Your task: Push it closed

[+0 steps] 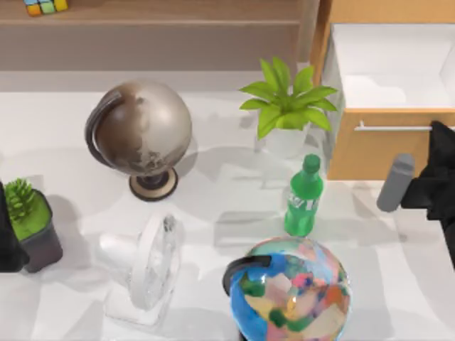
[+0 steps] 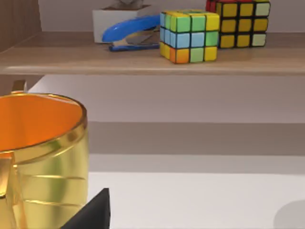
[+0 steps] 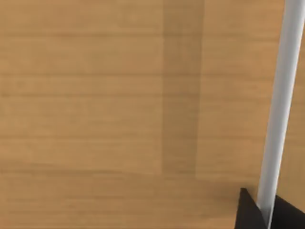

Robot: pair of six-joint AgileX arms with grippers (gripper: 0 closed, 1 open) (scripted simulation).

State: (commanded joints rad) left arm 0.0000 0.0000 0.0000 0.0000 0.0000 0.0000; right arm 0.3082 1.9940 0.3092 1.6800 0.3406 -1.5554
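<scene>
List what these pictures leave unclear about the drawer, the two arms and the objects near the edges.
- Drawer: top view's right edge cuts it off; the right arm covers the handle's end.
- Right tool: a dark mass at that edge; contact with the front cannot be told.
- Left tool: its wrist view catches just a dark tip beside the gold cup.
- Colourful globe: bottom edge hides its base.
- Cube: cropped by the top edge.

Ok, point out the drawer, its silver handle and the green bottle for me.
drawer (image 1: 370,145): top view, its wooden front panel.
silver handle (image 1: 391,128): top view, midway along the bar.
green bottle (image 1: 304,202): top view, its labelled body.
</scene>
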